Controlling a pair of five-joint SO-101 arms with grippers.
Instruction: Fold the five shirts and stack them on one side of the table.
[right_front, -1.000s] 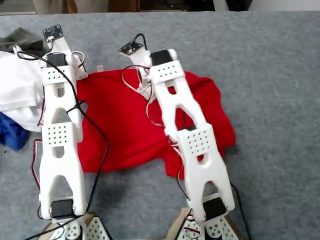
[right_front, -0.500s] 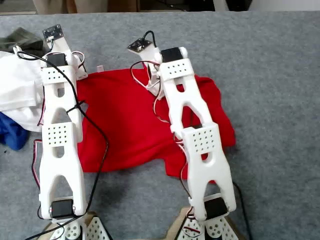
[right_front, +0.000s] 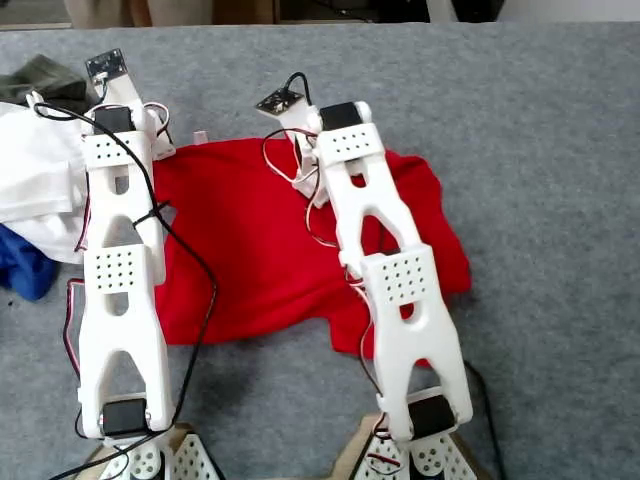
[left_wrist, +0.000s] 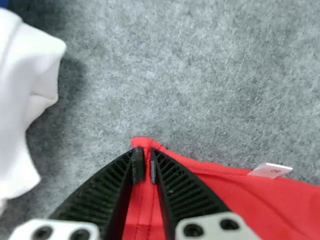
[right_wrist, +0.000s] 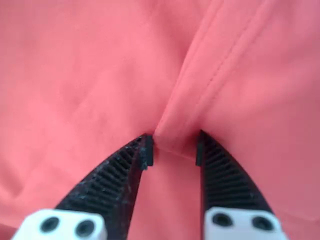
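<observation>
Most of the high view is grey surface (right_front: 560, 150), and one red shirt (right_front: 250, 250) lies spread on it at centre frame, not yet folded. The left arm (right_front: 120, 270) runs up the left side of the frame to the shirt's upper left corner. In the left wrist view its jaws are closed on the hem right at that corner. The right arm (right_front: 390, 270) reaches to the shirt's upper middle. Its jaws stand partly open astride a raised ridge of red cloth and do not pinch it.

A white shirt (right_front: 35, 180) lies bunched at the left edge, just beside the red one. A blue garment (right_front: 20, 265) sits below it, and a dark green one (right_front: 40, 75) is in the upper left corner. A small white label (left_wrist: 272, 170) pokes out at the red shirt's top edge.

The step in hand looks like taking the top edge for a first fold. It would go best if the right jaws close fully on the ridge before any lift. Both arms should then rise level and together, keeping the cloth taut between them. The left hold is shallow, so a jerk could pull the corner free.
</observation>
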